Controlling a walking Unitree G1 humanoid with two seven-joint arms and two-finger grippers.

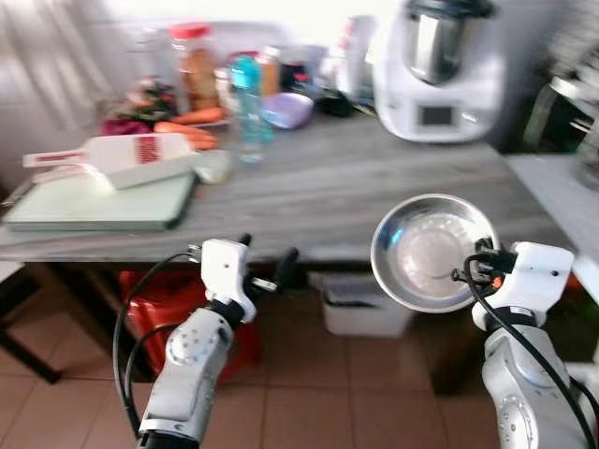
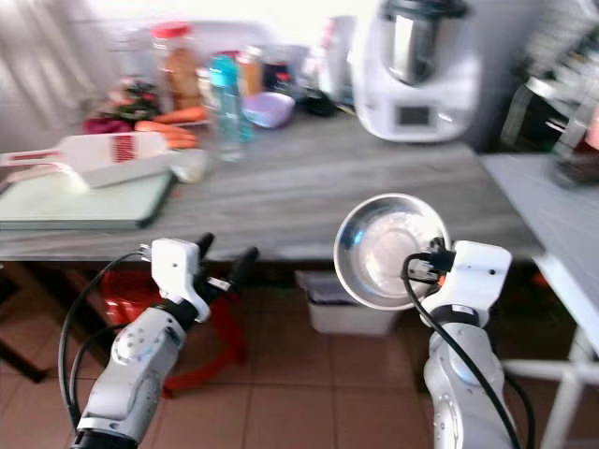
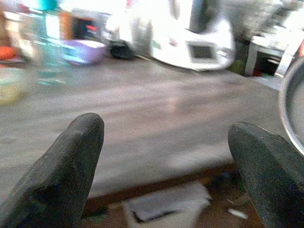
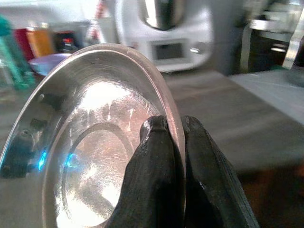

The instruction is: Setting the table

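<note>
While your right gripper (image 4: 172, 130) pinches the rim of the steel plate (image 1: 430, 251), the plate stands on edge just off the table's near edge, its hollow face turned toward your left arm. The bare stretch of grey table (image 1: 356, 187) lies ahead of that gripper and slightly down, so you'd likely carry it forward and tip it flat. Your left gripper (image 1: 267, 267) hangs empty, fingers (image 3: 61, 171) spread wide, farther from the plate.

That was a home kitchen: a white food processor (image 1: 436, 67), carrots (image 1: 192, 124) and a cutting board (image 1: 103, 204) crowded the wooden table (image 1: 356, 187).
</note>
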